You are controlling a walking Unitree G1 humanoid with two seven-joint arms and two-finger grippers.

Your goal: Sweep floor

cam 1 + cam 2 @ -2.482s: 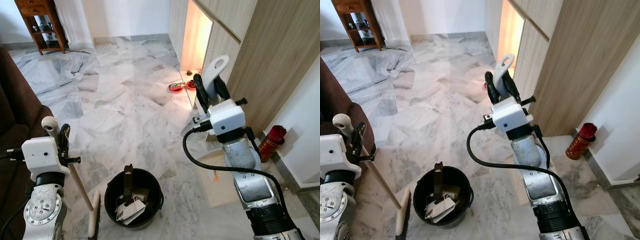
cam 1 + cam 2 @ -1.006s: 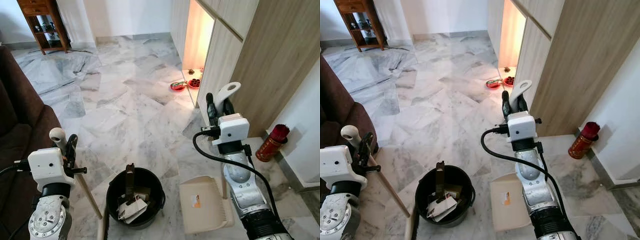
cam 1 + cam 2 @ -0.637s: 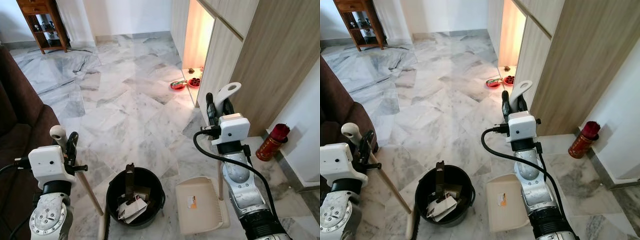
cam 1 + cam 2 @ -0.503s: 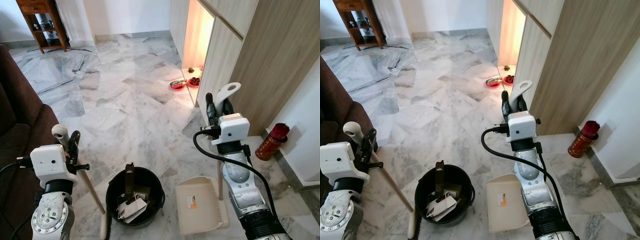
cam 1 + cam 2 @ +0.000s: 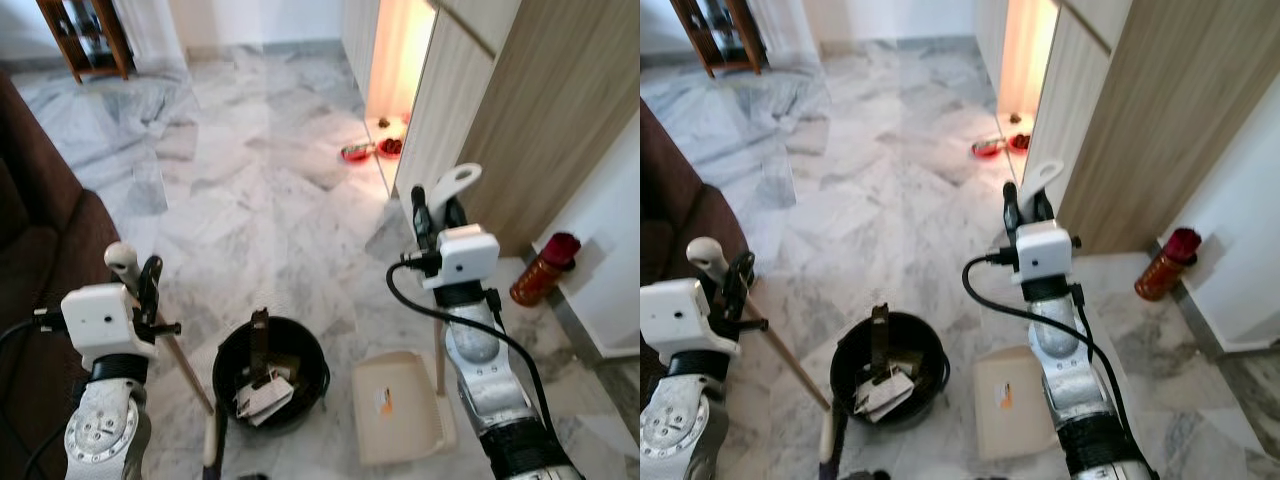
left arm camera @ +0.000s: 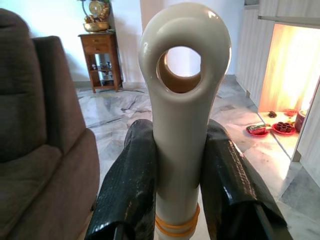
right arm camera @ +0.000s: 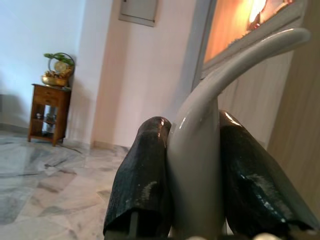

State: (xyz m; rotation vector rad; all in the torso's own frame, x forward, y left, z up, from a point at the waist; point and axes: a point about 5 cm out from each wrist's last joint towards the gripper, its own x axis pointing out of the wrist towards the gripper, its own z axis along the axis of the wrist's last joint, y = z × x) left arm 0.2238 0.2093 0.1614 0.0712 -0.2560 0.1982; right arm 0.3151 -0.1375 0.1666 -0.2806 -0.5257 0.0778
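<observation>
Both arms are showing silver, ribbed metal casings, each topped by a white boxy wrist module. The left gripper (image 5: 140, 283) and the right gripper (image 5: 434, 208) are each showing two long black fingers with a glossy, textured skin. A thick black cable is looping from the right wrist module down along its forearm.

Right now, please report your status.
Left gripper shut on broom handle. Right gripper shut on dustpan handle; dustpan on floor beside black bucket.
</observation>
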